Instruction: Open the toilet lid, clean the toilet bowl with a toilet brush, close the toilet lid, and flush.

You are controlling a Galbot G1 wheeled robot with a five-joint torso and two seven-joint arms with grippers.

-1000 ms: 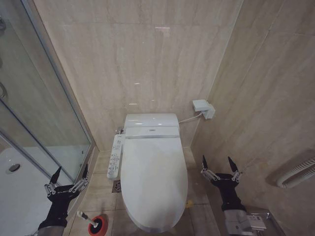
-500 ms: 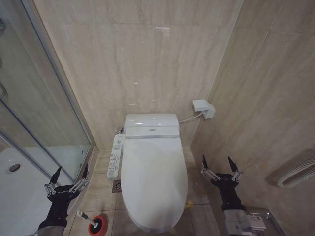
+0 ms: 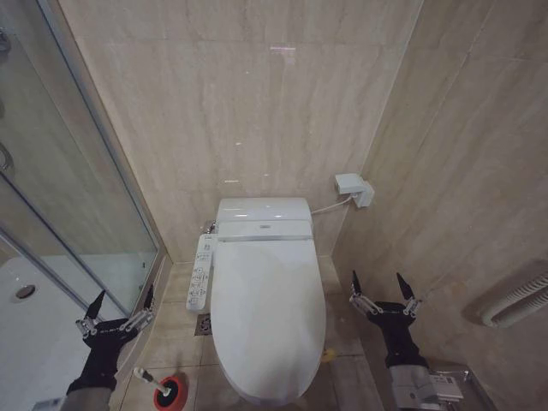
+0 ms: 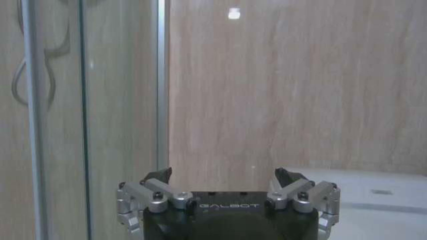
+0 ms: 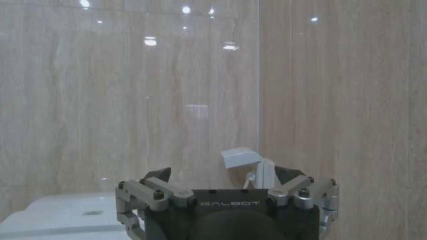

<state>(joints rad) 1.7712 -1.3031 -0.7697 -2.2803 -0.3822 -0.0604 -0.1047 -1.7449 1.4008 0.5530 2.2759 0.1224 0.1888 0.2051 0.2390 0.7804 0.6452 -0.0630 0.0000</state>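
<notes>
The glossy white toilet lid lies shut over the toilet bowl, which stands against the back wall with its button panel on the left side. The toilet brush stands in its red cup holder on the floor left of the bowl. My left gripper hangs open above the floor just left of the brush. On the other side of the toilet, my right gripper is open too, near the right wall. Both hold nothing.
A glass shower screen with a metal frame closes off the left side. A white wall socket box with a cable sits right of the tank. A ribbed white hose hangs at the right wall. Tiled walls stand close on both sides.
The left gripper has barely moved. Nothing else has moved.
</notes>
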